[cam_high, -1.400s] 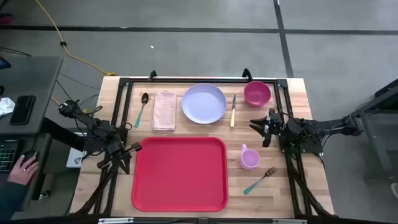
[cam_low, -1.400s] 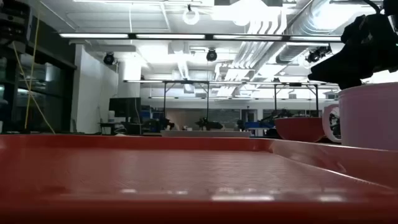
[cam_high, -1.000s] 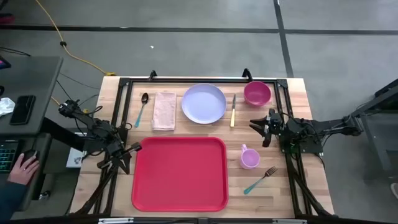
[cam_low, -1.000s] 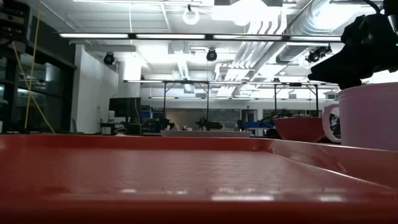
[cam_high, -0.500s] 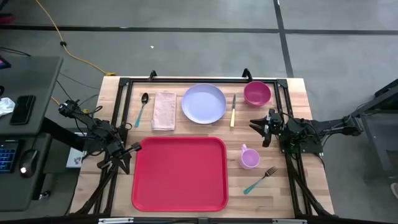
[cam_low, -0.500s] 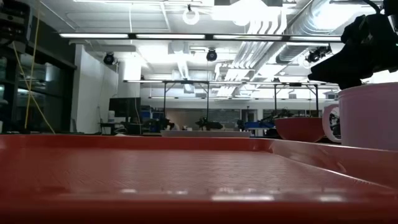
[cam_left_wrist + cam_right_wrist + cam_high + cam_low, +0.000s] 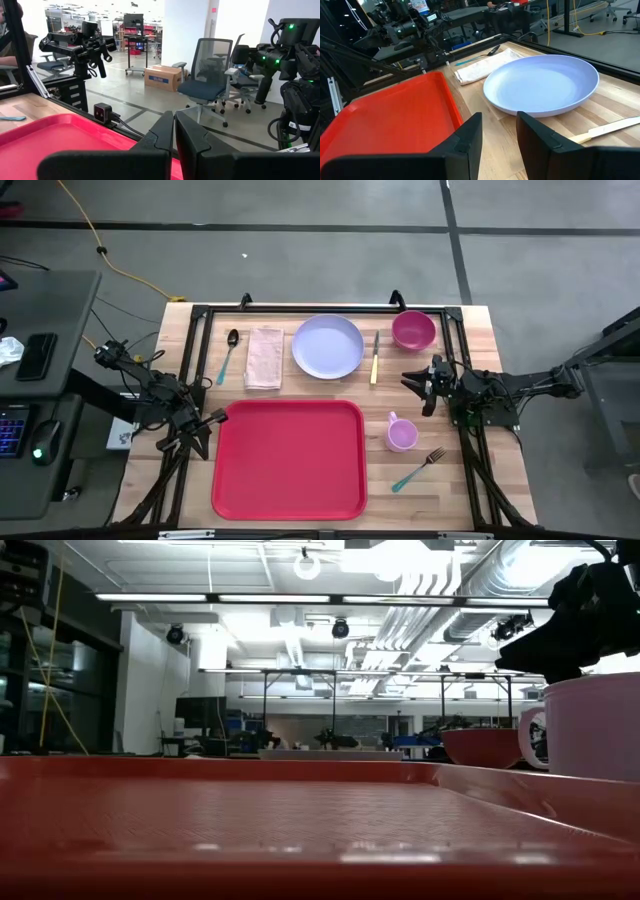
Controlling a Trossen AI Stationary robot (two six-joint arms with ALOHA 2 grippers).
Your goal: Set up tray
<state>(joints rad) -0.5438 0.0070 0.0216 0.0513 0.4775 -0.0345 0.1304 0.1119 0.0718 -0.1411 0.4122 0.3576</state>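
The tray [image 7: 289,459] is a large, flat, red plastic rectangle with rounded corners and a low raised rim. It lies flat on the wooden bench [image 7: 480,340], nothing resting on it, its long sides running left to right in the high view. It fills the middle of the bench toward six o'clock, its near edge close to the bench's front edge. From the low view its surface [image 7: 300,820] shows a fine pebbled texture with soft glints of light, and the rim rises gently along the far and right sides. The right wrist view shows one rounded corner [image 7: 437,77] and a glossy, clean floor.
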